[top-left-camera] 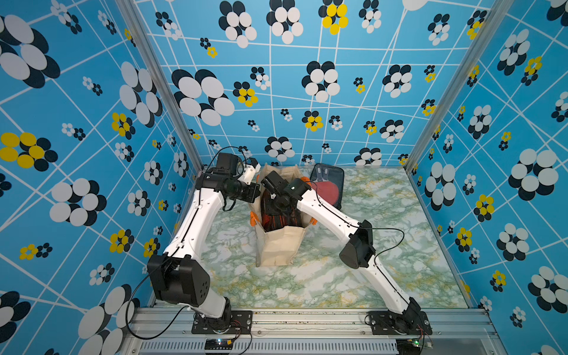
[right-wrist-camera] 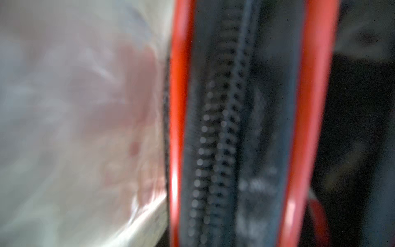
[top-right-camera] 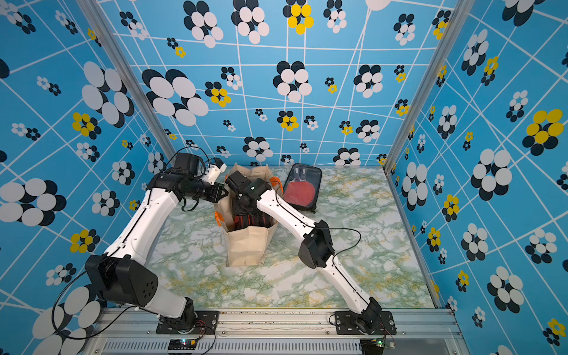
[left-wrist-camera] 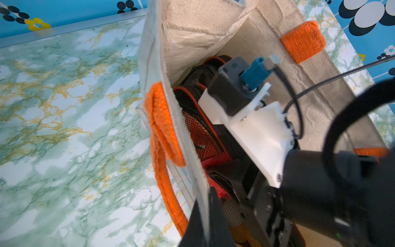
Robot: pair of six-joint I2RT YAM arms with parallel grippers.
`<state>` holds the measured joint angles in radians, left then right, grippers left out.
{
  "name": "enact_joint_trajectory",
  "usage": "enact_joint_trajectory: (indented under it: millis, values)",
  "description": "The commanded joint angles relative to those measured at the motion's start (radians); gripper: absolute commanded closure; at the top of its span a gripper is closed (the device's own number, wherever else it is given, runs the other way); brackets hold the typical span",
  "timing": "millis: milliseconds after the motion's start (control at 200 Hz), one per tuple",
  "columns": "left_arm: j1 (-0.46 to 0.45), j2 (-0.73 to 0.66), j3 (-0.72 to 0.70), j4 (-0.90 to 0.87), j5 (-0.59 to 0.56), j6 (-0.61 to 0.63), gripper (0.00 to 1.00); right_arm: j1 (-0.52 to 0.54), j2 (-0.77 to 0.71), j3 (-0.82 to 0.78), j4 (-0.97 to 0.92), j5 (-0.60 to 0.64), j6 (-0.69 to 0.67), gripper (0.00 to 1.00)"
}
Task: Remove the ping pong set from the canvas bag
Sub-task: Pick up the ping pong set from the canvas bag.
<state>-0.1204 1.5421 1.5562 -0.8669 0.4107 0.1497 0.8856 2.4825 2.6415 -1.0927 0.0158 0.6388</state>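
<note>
canvas bag (left-wrist-camera: 188, 38) rim, pinched in left pincer (left-wrist-camera: 206, 213)

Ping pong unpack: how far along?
Done: closed paddle case lies on the table outside the canvas bag. In hand: left gripper pinches the rim; right gripper is inside at a black red-piped case. Left: lifting that case out.

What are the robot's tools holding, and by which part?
Left tool: pinches the top rim of the tall cream canvas bag beside an orange handle. Right tool: inside the bag at a black red-piped zipper case; grip cannot be told.
</note>
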Motion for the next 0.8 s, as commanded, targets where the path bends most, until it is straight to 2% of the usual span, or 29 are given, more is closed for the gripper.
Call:
enact_joint_trajectory:
  millis: [0, 440, 795]
  values:
    - [0.001, -0.020, 0.002, 0.028, -0.012, -0.002, 1.00, -0.007, -0.156, 0.092, 0.016, 0.099, -0.059, 1.00]
    - [0.002, -0.007, 0.018, 0.020, -0.013, -0.002, 1.00, -0.010, -0.239, 0.149, -0.001, 0.188, -0.125, 1.00]
    - [0.002, -0.003, 0.008, 0.022, -0.009, 0.001, 1.00, -0.060, -0.350, 0.149, 0.031, 0.212, -0.156, 1.00]
